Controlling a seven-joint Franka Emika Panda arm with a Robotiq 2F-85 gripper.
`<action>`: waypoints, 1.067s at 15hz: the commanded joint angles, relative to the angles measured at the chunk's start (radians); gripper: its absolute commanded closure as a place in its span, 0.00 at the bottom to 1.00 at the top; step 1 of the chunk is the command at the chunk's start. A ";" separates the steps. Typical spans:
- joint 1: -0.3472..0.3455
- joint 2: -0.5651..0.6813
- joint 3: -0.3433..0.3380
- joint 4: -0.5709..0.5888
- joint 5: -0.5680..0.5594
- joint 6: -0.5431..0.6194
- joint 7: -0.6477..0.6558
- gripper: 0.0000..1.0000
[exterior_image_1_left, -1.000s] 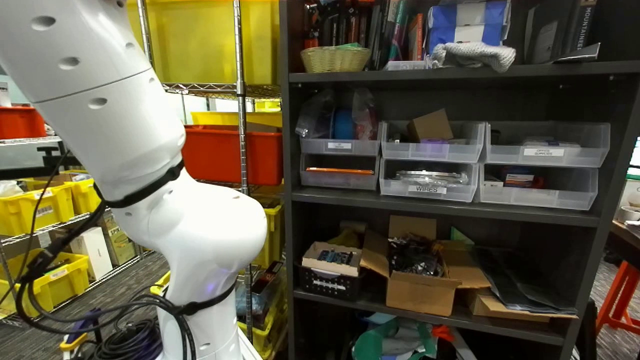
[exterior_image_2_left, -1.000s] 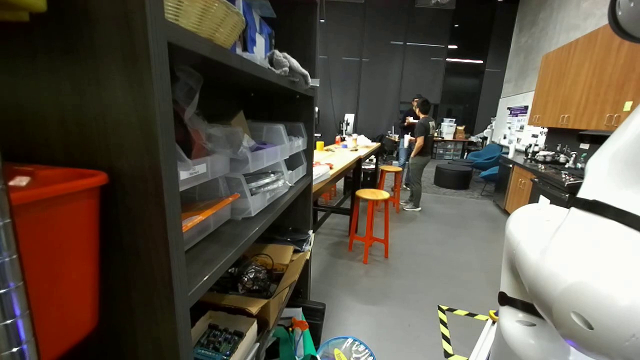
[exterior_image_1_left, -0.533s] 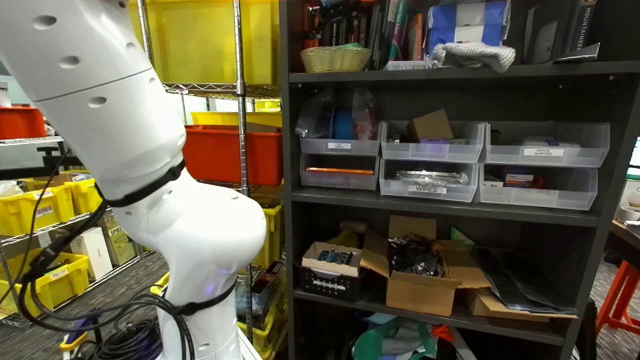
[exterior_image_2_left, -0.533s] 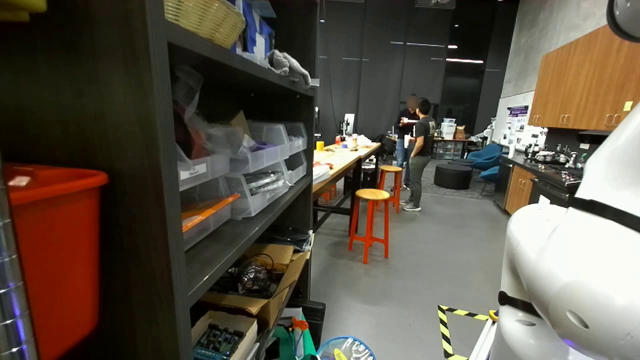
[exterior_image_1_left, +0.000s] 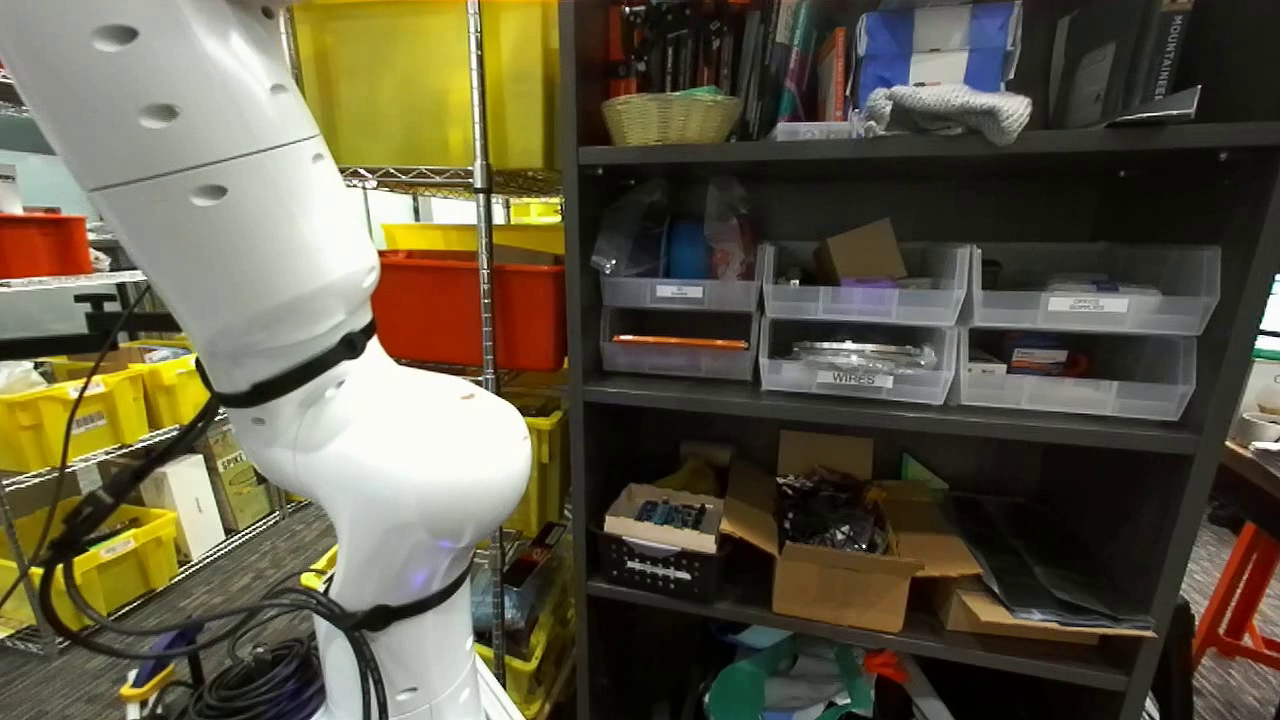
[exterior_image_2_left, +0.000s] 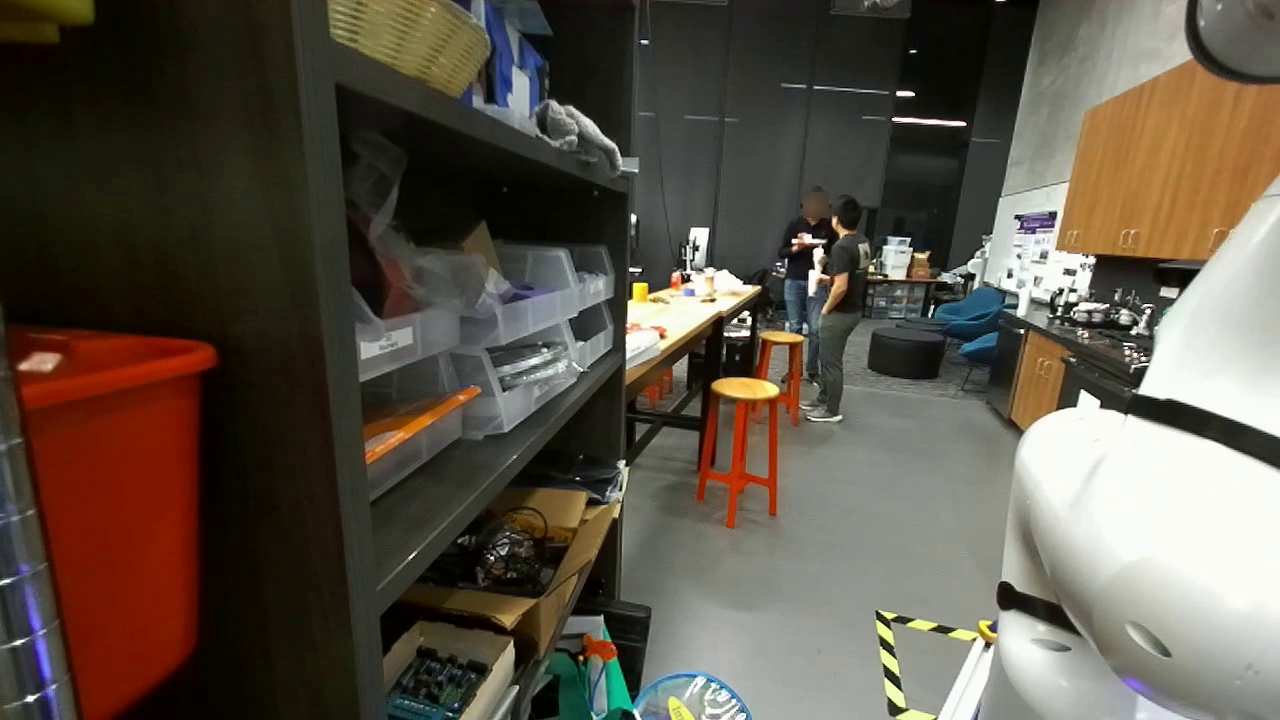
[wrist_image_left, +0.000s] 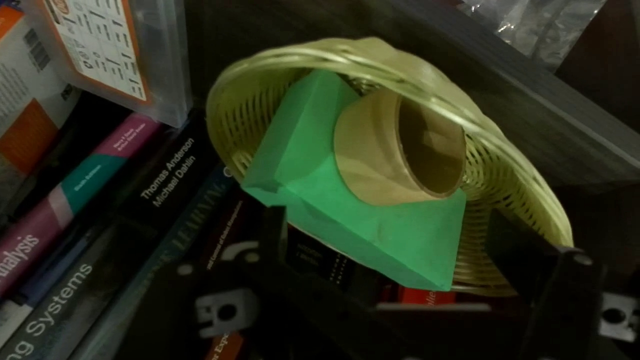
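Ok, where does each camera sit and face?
An exterior view: before the dark grey shelf unit, facing it; white robot arm at picture left.
An exterior view: off the shelf unit's end, looking along its front over grey floor; arm at picture right.
Wrist view: behind the open black gripper, which shows, facing the oval pale-yellow wicker basket.
Both exterior views share shelf unit, arm and basket.

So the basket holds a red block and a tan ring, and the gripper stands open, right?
Not quite: the wrist view shows the block is green. The basket does hold it and a tan ring, and the gripper stands open.
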 joint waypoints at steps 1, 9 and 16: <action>-0.027 0.083 -0.011 0.119 0.058 -0.081 0.012 0.00; -0.100 0.187 -0.009 0.252 0.135 -0.133 0.025 0.00; -0.111 0.228 -0.025 0.322 0.192 -0.230 0.036 0.00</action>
